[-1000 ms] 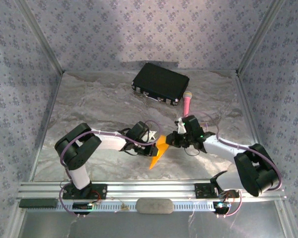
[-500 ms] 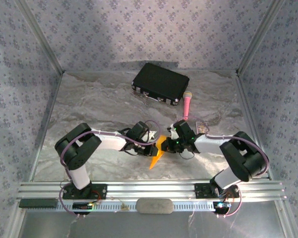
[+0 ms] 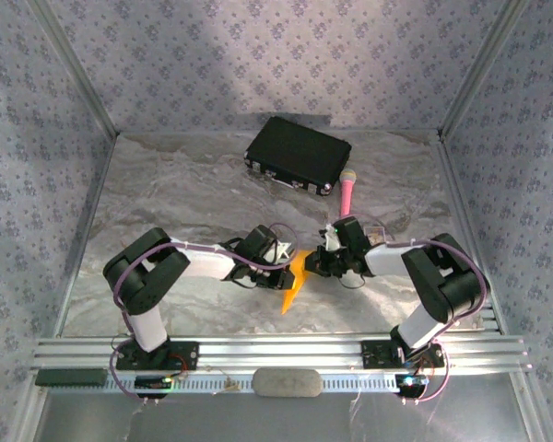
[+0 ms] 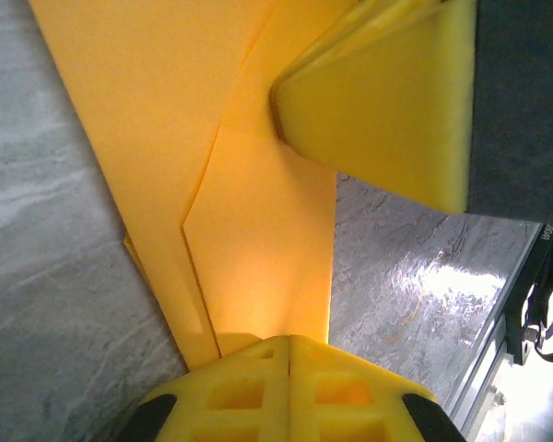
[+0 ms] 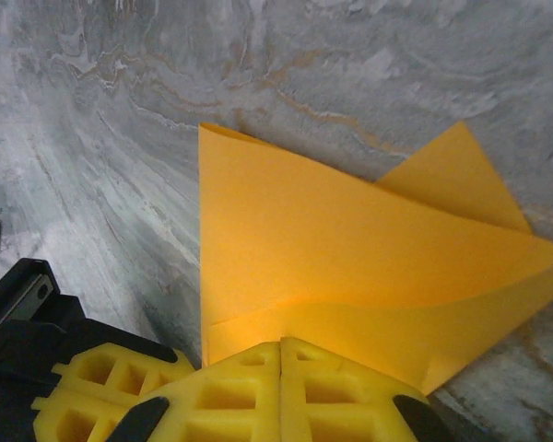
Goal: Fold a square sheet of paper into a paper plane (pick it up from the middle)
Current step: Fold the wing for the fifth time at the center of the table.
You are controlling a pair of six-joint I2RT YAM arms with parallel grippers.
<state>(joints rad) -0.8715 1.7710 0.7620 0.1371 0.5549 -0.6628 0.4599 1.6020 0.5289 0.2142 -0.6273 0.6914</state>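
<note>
I was mid-fold. My left gripper (image 4: 288,348) and right gripper (image 5: 281,348) were both clamped shut on the paper (image 5: 350,239), a creased wedge between them over the table (image 3: 184,203). Next, I judged, came an aligned fold, pressed flat without tearing.

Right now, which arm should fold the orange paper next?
Probably the right. The right gripper is shut on an edge of the paper, the wedge spread out ahead of it; the left gripper, also shut on it, can anchor.
</note>
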